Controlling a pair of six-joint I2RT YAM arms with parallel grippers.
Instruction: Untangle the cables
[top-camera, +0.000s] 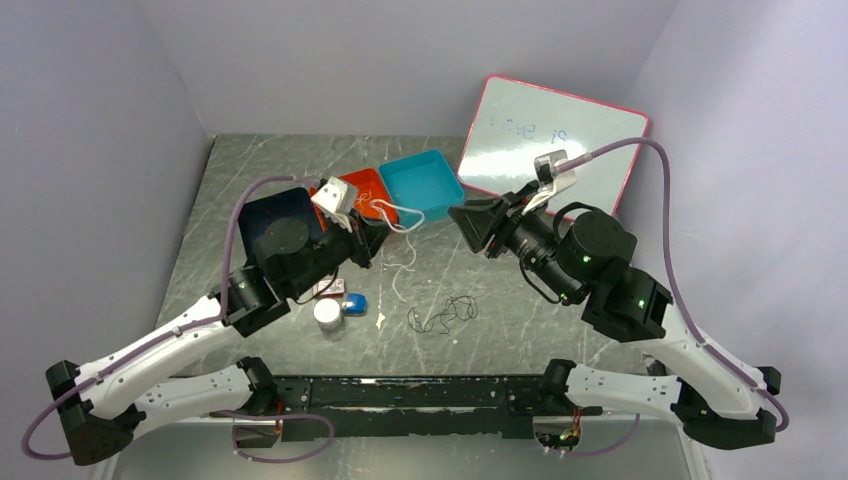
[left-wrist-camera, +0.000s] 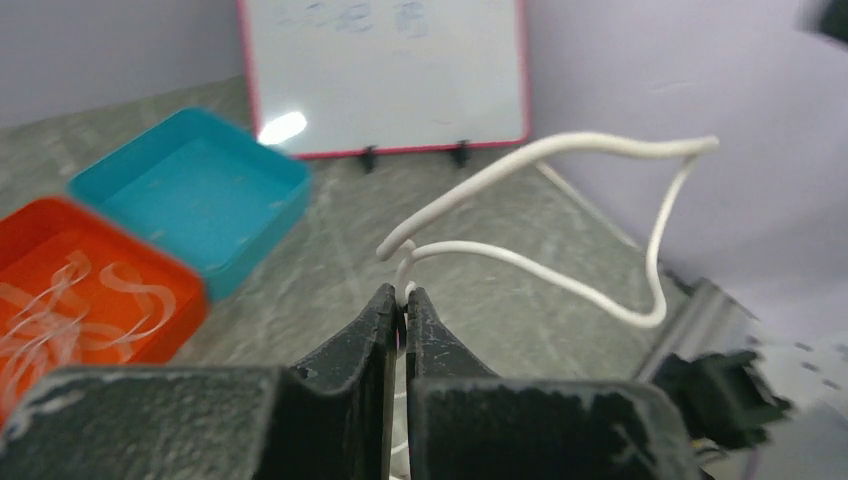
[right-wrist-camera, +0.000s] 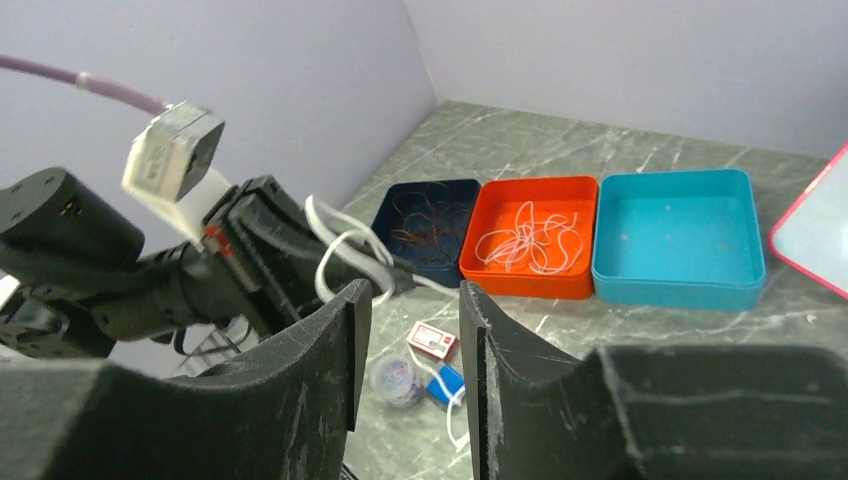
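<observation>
While clamped on a white cable (left-wrist-camera: 600, 139) near the orange tray (right-wrist-camera: 525, 285), left hand (left-wrist-camera: 402, 300); right hand (right-wrist-camera: 412, 292) parted, empty.

The table (top-camera: 250, 170) is finished as polished, white-veined grey stone. The teal tray (left-wrist-camera: 250, 245) is moulded in matt plastic, and the white cable (left-wrist-camera: 600, 141) is smoothly sheathed

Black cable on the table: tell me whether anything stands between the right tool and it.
Nothing visible does. The right tool hangs open above the table; the black cable lies on bare tabletop nearer the bases. The white cable, pinched in the left tool, dangles to the left of that path.
</observation>
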